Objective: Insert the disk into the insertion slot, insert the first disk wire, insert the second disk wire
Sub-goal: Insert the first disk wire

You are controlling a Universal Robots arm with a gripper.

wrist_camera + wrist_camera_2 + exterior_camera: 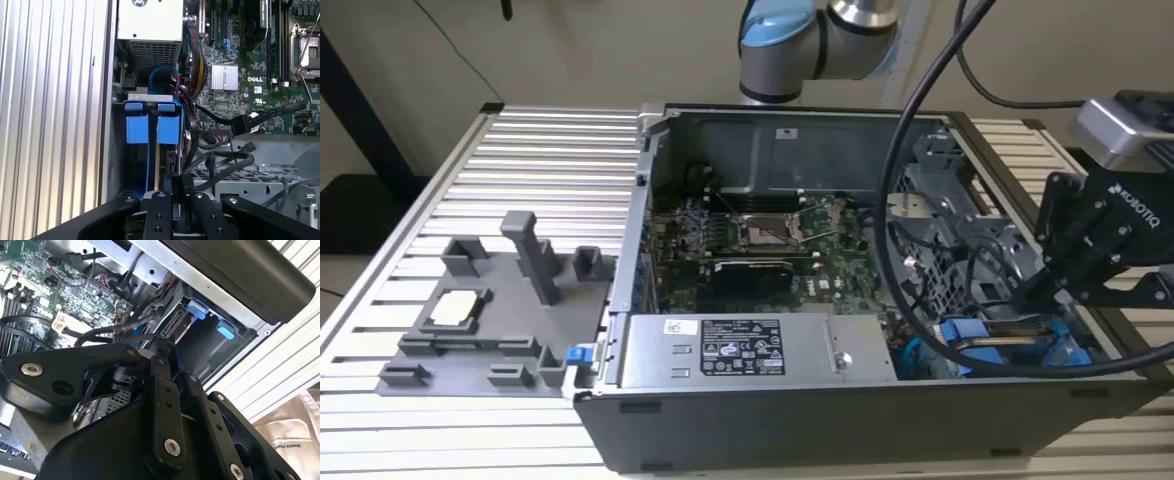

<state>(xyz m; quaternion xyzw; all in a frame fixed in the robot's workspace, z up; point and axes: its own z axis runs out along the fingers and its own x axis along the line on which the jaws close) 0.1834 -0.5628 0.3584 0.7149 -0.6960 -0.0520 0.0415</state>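
Two blue-railed drives stand side by side in the dark drive cage at the case's near corner on the exterior view's right. The disk (168, 131) (983, 337) sits in the insertion slot (161, 160) (207, 347), its blue tab showing. My gripper (178, 184) (1041, 300) (160, 346) hangs just behind the disk's rear edge. Its fingers are drawn close on a small dark plug of a disk wire (178, 180). Black cables (220, 162) loop beside it.
The second blue-railed drive (136, 130) stands next to the disk. The silver power-supply box (747, 350) lies along the case's front wall, the motherboard (747, 240) behind it. A grey fixture (494, 320) rests on the ribbed table on the exterior view's left.
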